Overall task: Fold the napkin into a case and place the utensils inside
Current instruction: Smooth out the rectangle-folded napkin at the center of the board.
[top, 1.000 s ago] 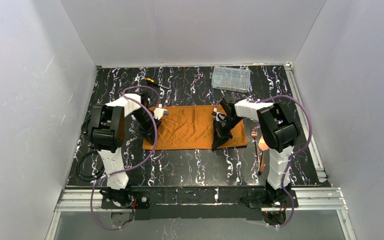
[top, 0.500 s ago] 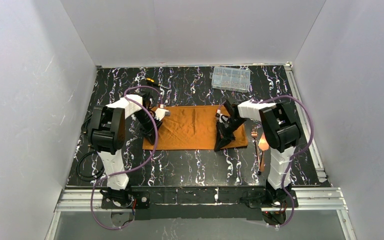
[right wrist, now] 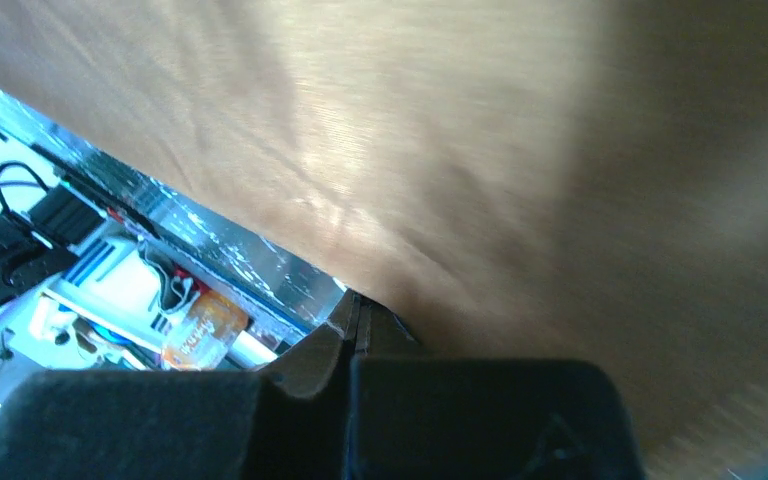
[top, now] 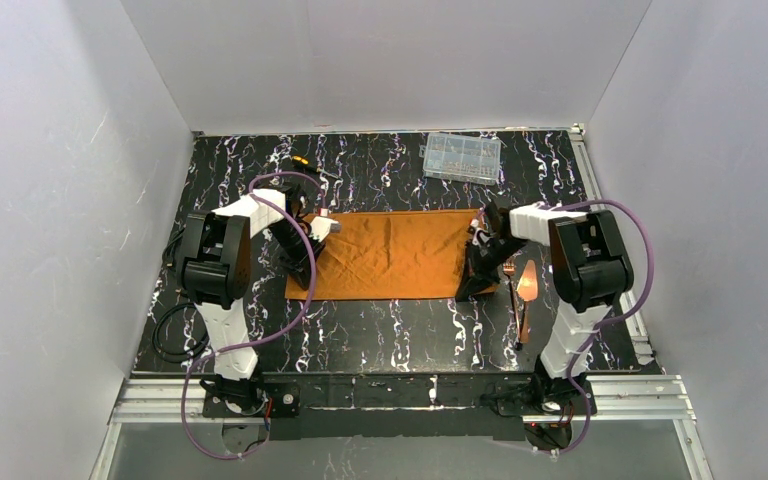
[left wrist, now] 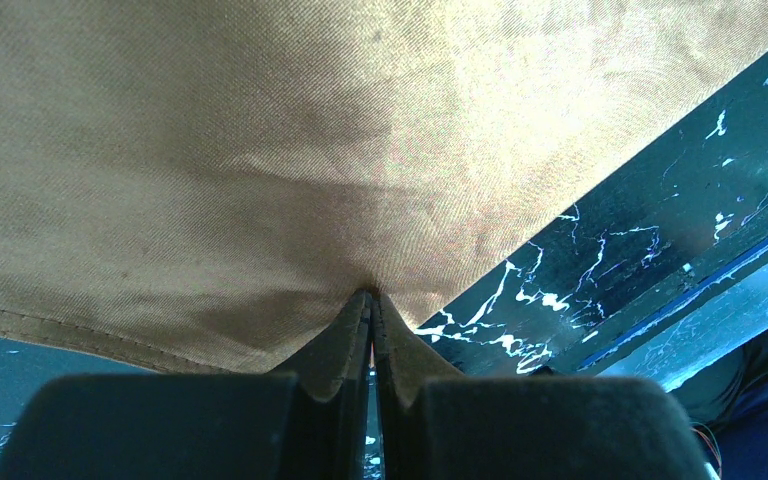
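The napkin (top: 390, 255) lies spread on the black marbled desk (top: 400, 330) between the two arms. It is a wide orange rectangle, not yet a narrow pouch. I take it as partway folded at most: it reads as a band rather than a square, but I cannot count the layers from here. Its long axis runs left to right across the desk, its short sides facing the arms.

The left jaws are clenched on cloth near the left end. The wrist view shows the tips pressed together with fabric (left wrist: 260, 150) pinched between them and a hemmed edge close by. The right jaws are shut too, but sliding over the napkin toward its right end, with the cloth (right wrist: 480, 150) fanning out from the tips.

The utensils (top: 522, 300) lie on the bare desk just beside the napkin's right end, outside it. Their handles run roughly near to far, across the napkin's length. So the narrowing folds and the loading all look left to do. A clear compartment box (top: 462, 156) sits at the far edge, well apart.
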Available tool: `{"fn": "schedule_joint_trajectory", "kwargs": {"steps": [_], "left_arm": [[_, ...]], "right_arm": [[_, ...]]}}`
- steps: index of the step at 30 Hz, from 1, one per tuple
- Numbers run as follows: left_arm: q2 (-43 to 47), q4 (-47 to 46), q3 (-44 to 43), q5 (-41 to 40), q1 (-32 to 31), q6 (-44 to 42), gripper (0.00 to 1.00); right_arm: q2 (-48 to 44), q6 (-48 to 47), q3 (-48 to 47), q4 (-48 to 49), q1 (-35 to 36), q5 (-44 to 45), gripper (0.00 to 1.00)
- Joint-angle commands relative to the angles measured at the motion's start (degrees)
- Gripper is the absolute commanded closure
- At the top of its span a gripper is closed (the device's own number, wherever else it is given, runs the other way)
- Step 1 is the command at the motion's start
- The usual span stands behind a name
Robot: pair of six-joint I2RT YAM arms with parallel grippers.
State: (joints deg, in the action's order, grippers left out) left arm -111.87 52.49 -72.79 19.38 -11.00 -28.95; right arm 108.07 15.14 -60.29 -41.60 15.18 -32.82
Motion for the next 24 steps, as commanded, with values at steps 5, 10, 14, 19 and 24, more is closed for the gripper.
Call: {"fn": "schedule_joint_trajectory", "kwargs": {"steps": [5,10,14,19,24], "left_arm": [[-2.56,-3.53,1.35,-7.62,0.19,-2.16,0.99],[-2.43,-3.47,1.27,-7.43,0.19,-2.33,0.99],[-2.21,-3.45,1.20,-6.78,0.19,-2.23,0.99],[-1.78,-3.10,0.83,-6.18,0.11,-2.11,0.99],[-1.70,-2.68,0.40,-5.77,-0.07,-2.00,0.99]], "right_arm": [[-4.53,0.42,0.78,-1.99,-6.62,11.00,0.99],[-5.25,0.73,-0.44,-3.96,-6.83,19.99,0.99],[-5.36,1.22,-0.10,-4.16,-7.14,19.84,0.99],[-8.14,0.19,-0.47,-5.02,-7.51,9.30,0.99],[-11.50,0.88,-4.44,-7.04,-7.18,5.66,0.99]]}}
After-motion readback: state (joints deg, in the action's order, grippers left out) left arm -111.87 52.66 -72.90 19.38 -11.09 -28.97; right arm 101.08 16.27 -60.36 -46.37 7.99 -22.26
